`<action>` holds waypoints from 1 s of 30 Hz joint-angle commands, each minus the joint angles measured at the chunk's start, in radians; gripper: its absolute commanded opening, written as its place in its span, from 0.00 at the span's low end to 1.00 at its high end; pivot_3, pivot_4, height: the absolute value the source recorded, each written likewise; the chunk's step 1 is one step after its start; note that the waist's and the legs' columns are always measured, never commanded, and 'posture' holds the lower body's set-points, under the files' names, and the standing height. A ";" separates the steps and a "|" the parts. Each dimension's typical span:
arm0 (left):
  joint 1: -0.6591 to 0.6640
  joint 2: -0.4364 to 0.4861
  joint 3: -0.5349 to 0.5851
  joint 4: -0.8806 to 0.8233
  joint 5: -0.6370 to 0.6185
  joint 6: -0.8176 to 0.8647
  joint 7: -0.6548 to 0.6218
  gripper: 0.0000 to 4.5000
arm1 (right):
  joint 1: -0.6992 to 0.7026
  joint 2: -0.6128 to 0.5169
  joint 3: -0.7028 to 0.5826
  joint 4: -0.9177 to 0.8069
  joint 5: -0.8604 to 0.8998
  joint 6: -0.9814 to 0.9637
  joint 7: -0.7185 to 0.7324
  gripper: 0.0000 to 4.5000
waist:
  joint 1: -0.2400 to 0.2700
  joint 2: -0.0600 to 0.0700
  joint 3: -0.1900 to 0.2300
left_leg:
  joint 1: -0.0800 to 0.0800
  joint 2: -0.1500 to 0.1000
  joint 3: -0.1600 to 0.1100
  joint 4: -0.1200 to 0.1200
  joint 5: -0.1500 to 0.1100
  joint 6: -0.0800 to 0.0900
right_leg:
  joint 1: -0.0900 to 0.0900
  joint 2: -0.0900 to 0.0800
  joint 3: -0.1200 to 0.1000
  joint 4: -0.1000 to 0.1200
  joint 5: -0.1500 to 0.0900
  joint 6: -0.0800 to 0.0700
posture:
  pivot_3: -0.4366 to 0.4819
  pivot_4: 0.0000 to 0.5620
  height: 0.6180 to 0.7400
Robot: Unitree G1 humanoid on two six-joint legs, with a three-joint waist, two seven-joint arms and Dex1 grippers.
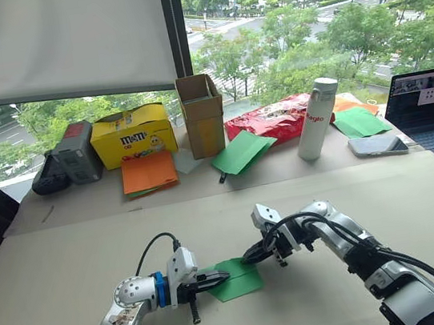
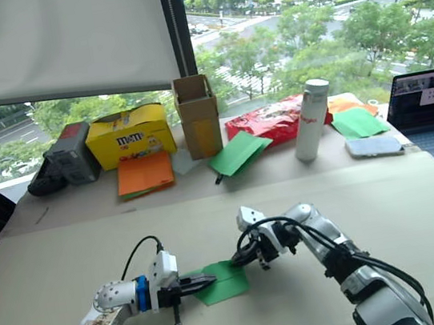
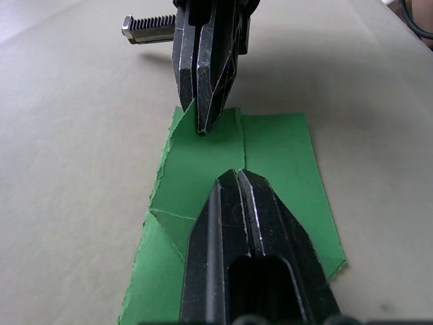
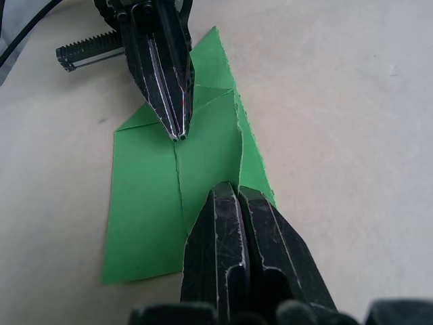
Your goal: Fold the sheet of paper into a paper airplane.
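The sheet of paper (image 1: 242, 282) is bright green and lies flat on the tan table (image 1: 71, 272) between my two grippers. It has a centre crease and a folded corner at its left end (image 3: 169, 230). My left gripper (image 1: 223, 275) is shut, its tip resting on the sheet's left part (image 3: 233, 175). From the far side my right gripper (image 1: 249, 255) reaches in low and slanted at the sheet's far edge, near its right corner, also shut, its tip touching the paper (image 4: 230, 188). The two tips face each other a short gap apart. The paper airplane is out of view.
Along the window ledge stand a grey device (image 1: 78, 154), a yellow box (image 1: 132, 135), orange sheets (image 1: 148, 172), a cardboard box (image 1: 202, 114), plain green sheets (image 1: 241, 151), a red bag (image 1: 271, 118) and a white bottle (image 1: 317, 118). A phone (image 1: 376, 146) and laptop (image 1: 432, 112) sit far right.
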 commanded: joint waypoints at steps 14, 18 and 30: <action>-0.003 0.022 -0.011 0.056 -0.026 0.175 -0.039 0.00 | 0.246 -0.016 0.008 -0.436 -0.045 -0.101 -0.231 0.07 | -0.006 0.001 0.001 | 0.000 0.000 0.000 -0.002 0.000 0.000 | -0.001 0.001 -0.001 0.000 0.000 0.000 | 0.48 0.27 1.00; -0.016 0.028 -0.004 0.052 -0.035 0.192 -0.048 0.00 | 0.295 0.008 0.034 -0.345 -0.100 -0.187 -0.299 0.01 | -0.007 0.000 0.001 | 0.000 0.000 0.000 -0.001 0.000 -0.001 | 0.000 0.001 -0.001 0.000 0.000 0.000 | 0.48 0.27 1.00; -0.026 0.030 -0.003 0.070 -0.024 0.175 -0.061 0.00 | 0.497 -0.140 -0.172 -0.333 0.035 -0.219 -0.302 0.01 | 0.005 0.000 0.000 | 0.004 0.000 0.000 -0.002 0.000 0.000 | 0.004 0.001 -0.001 -0.002 0.000 0.000 | 0.48 0.27 1.00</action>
